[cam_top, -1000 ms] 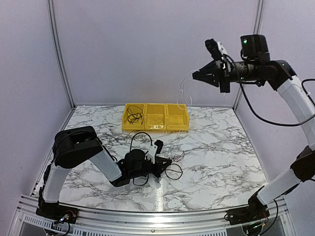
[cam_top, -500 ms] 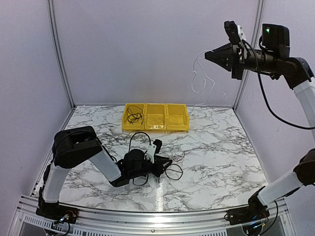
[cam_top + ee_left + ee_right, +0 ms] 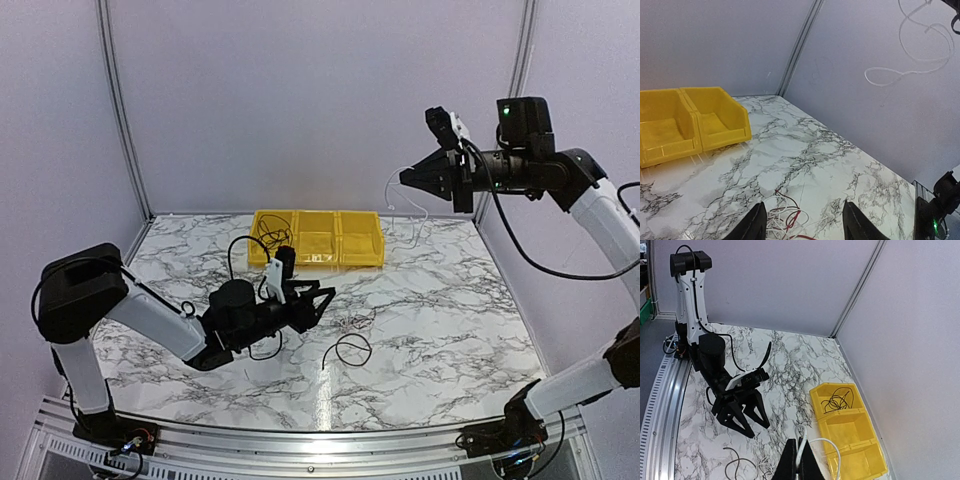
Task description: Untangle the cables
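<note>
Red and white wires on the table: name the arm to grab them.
Left: left fingers, open, frame those wires; right fingers hang high, shut on the pale cable.

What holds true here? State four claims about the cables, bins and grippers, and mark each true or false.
1. The right gripper holds the pale cable up in the air. True.
2. The left gripper is clamped on the red wire. False: its jaws stand open and empty, and the red wire lies on the table.
3. Every compartment of the yellow bin is empty. False: the leftmost one holds a black cable.
4. A black loop lies on the table. True.
</note>
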